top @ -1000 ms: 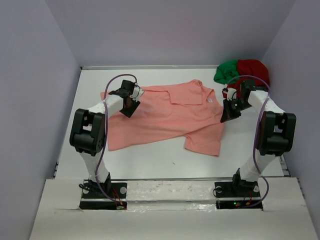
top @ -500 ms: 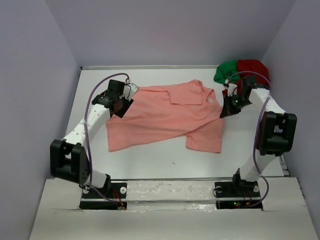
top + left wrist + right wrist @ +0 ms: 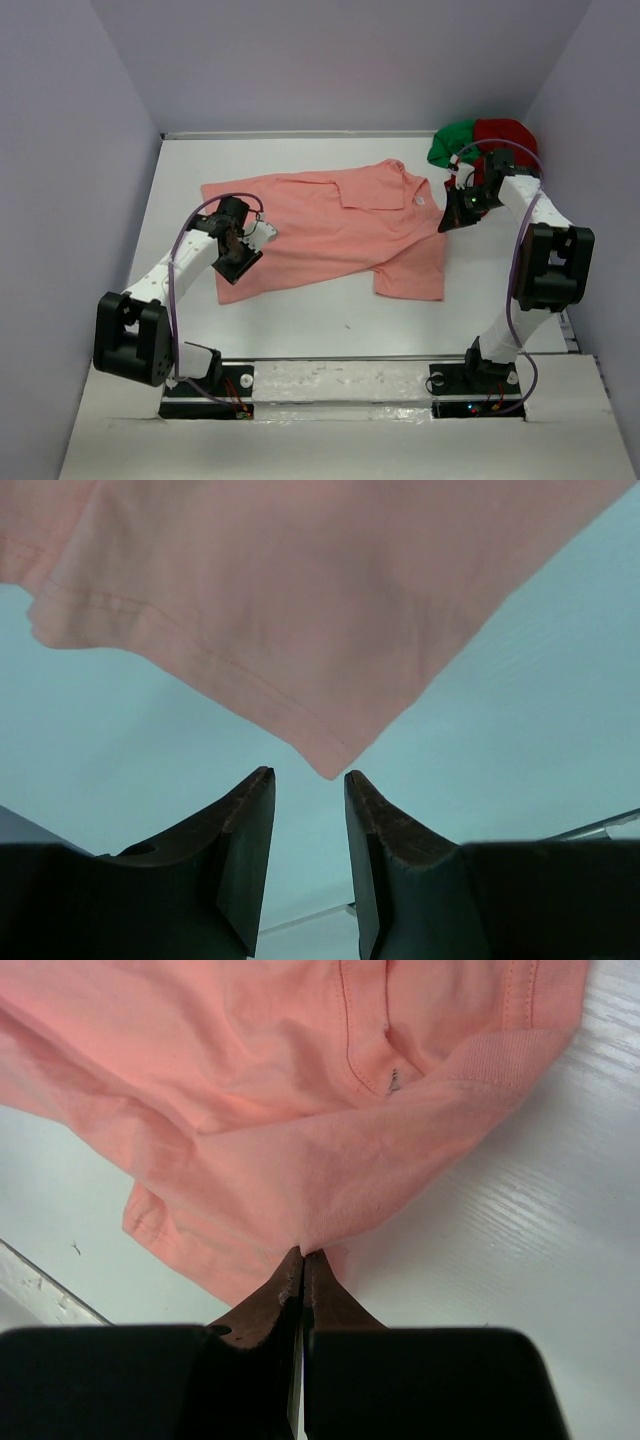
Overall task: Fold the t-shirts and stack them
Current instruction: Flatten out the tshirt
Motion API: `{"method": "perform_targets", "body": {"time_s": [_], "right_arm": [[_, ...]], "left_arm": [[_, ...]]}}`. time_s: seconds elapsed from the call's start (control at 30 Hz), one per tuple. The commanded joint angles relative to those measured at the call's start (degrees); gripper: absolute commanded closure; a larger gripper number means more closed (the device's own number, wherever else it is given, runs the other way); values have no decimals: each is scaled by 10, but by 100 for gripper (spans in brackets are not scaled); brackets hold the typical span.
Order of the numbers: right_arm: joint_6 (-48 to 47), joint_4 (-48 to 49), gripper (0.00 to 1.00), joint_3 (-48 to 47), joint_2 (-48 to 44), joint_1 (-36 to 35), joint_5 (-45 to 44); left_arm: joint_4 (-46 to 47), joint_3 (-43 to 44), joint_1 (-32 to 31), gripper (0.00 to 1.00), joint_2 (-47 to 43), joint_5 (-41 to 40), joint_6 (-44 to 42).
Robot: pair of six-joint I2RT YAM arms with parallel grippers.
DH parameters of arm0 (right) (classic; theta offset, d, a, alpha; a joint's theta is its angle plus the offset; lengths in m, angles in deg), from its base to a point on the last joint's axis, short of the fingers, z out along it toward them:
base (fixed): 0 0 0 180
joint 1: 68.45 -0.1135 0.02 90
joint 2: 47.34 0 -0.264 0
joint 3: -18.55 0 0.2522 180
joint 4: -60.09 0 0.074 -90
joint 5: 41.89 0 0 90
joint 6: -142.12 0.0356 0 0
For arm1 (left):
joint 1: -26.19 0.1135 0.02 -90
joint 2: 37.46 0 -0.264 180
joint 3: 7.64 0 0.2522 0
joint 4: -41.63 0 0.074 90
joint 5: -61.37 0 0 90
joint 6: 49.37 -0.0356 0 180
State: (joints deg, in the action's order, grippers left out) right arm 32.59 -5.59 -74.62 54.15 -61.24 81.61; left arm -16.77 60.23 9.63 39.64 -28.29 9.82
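Note:
The salmon-pink t-shirt [image 3: 330, 225] lies spread out, wrinkled, mid-table. My left gripper [image 3: 230, 272] hovers at its near-left hem corner. In the left wrist view that gripper [image 3: 308, 776] is open, and the shirt's corner [image 3: 328, 765] lies just ahead of the gap, not clamped. My right gripper [image 3: 447, 222] sits at the shirt's right edge. In the right wrist view it [image 3: 303, 1254] is shut on a pinched fold of the pink t-shirt [image 3: 300, 1080]. The dark red t-shirt [image 3: 508, 138] and the green t-shirt [image 3: 450, 142] lie bunched together at the back right corner.
Grey walls close in the white table [image 3: 330, 320] on the left, back and right. The right arm's cable [image 3: 512, 250] loops beside the bunched shirts. Bare table shows in front of the pink shirt and along its left side.
My left arm has swung from over the shirt's left part toward the near side, to the hem corner, and its jaws have narrowed. The right gripper stays shut on the fabric, drawn slightly back.

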Motion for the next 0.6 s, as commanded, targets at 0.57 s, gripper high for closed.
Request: {"method": "perform_targets", "body": {"time_s": [0.57], "right_arm": [[4, 2, 100, -11, -24, 3, -2]], "left_arm": [[43, -153, 0, 54, -72, -24, -130]]}}
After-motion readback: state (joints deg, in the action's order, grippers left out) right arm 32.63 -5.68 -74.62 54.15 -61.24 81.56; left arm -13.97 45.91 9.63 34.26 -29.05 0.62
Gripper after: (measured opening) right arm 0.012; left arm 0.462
